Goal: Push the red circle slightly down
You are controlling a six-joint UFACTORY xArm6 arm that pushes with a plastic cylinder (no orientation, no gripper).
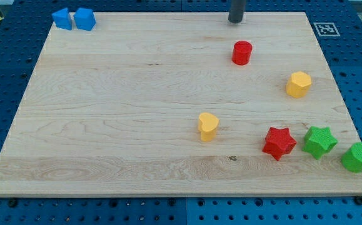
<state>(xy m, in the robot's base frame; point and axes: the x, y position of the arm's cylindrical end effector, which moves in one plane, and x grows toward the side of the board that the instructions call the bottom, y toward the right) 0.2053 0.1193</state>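
The red circle (242, 52) is a short red cylinder standing on the wooden board (118, 112), in the upper right part of the view. My tip (235, 20) is at the view's top edge, a short way above the red circle and slightly to its left, apart from it. The rod reaches up out of the frame.
A yellow hexagon (298, 84) lies right of and below the red circle. A yellow heart (208, 126) sits near the middle. A red star (279, 143), a green star (319, 141) and a green circle (358, 157) line the lower right. Two blue blocks (73, 19) sit at the top left corner.
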